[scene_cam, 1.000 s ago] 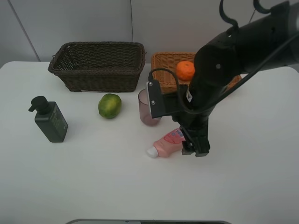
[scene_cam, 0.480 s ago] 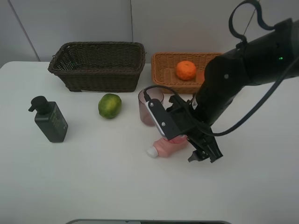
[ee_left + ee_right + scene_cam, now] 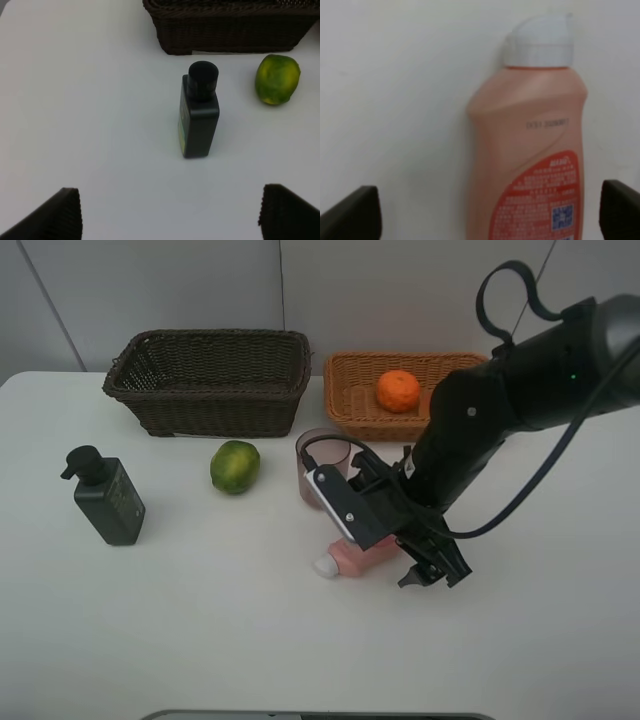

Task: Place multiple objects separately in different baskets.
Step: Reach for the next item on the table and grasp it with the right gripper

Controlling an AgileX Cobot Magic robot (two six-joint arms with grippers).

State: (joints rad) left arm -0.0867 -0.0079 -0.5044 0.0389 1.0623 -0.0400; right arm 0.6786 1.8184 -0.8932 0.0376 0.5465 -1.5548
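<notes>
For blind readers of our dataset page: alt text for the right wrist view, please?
A pink plastic bottle with a white cap lies on the white table. The right gripper is open, its two dark fingertips one on each side of the bottle, neither touching it.

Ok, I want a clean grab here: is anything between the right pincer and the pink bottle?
Nothing visible. In the right wrist view the bottle lies on bare table straight ahead of the open pincer, with its fingers spread to either side.
</notes>
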